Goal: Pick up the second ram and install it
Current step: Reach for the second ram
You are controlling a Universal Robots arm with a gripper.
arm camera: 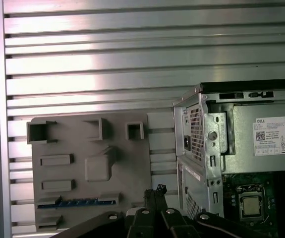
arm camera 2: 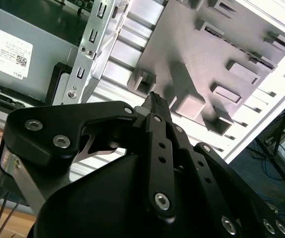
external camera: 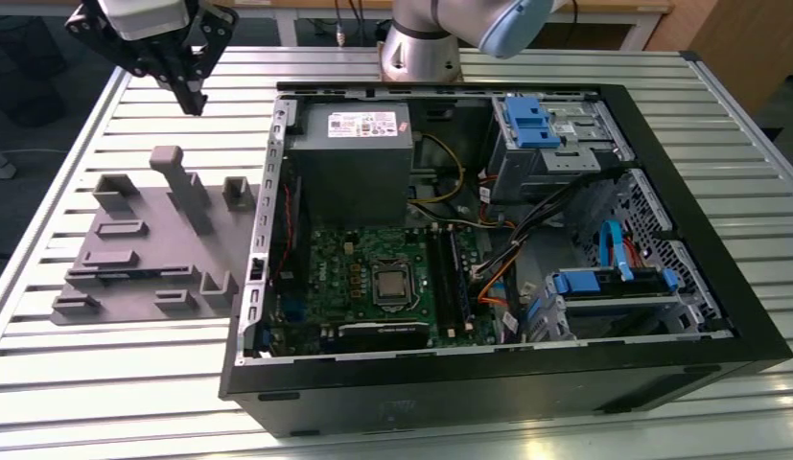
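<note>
- Exterior view, left side: the end effector (external camera: pixel 192 99) hangs above the bench (external camera: pixel 140 393), near the far end of the grey fixture (external camera: pixel 140 287), and touches nothing. Its fingers are pressed together with nothing between them; both wrist views agree.
- Ram (arm camera: pixel 78 202): the first wrist view shows a blue-green strip on edge in a slot of the fixture, apart from the end effector's tips. Judgement: the pick has not begun, and the install is all left to do.
- Middle: the open case (external camera: pixel 499 388) lies on its side just beside the fixture. The power supply (external camera: pixel 351 168) is at its far end, with the motherboard (external camera: pixel 338 259) nearer. Long dark slots (external camera: pixel 441 278) run beside the processor; I cannot tell whether a stick already sits there.
- Surface: the bench is ribbed metal slats, with bright glare in places.
- Room: dark floor lies off the exterior view's left. The arm base (external camera: pixel 419 53) stands at the bench's far edge, and wooden furniture (external camera: pixel 741 38) is at the exterior view's right.
</note>
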